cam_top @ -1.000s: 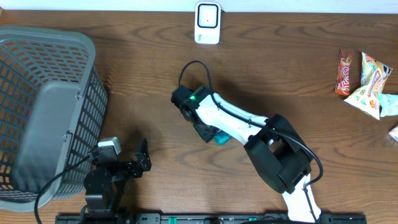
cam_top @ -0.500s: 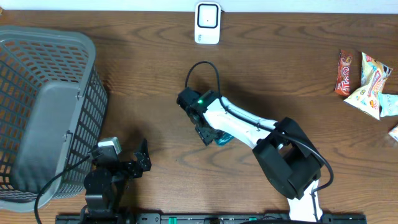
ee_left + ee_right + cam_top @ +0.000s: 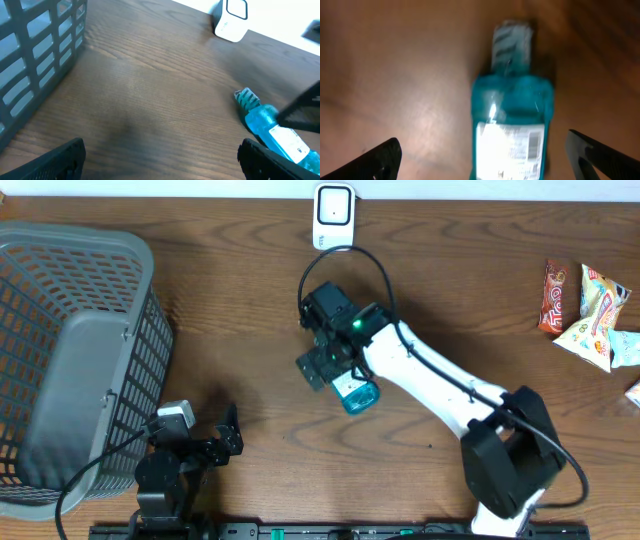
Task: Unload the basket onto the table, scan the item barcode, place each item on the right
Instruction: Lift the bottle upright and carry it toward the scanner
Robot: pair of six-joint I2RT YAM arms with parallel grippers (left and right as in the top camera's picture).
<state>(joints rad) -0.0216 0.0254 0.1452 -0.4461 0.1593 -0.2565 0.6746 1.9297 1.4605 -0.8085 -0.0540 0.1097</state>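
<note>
Below the right tool (image 3: 487,152), bottle (image 3: 512,107), apparently loose.

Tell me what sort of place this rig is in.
Probably a mock shop checkout on a wooden table: a white barcode scanner at the far edge, a grey shopping basket on the left, and snack packs on the right.

Overhead looks straight down; both wrist views share the bottle (image 3: 512,110).
</note>
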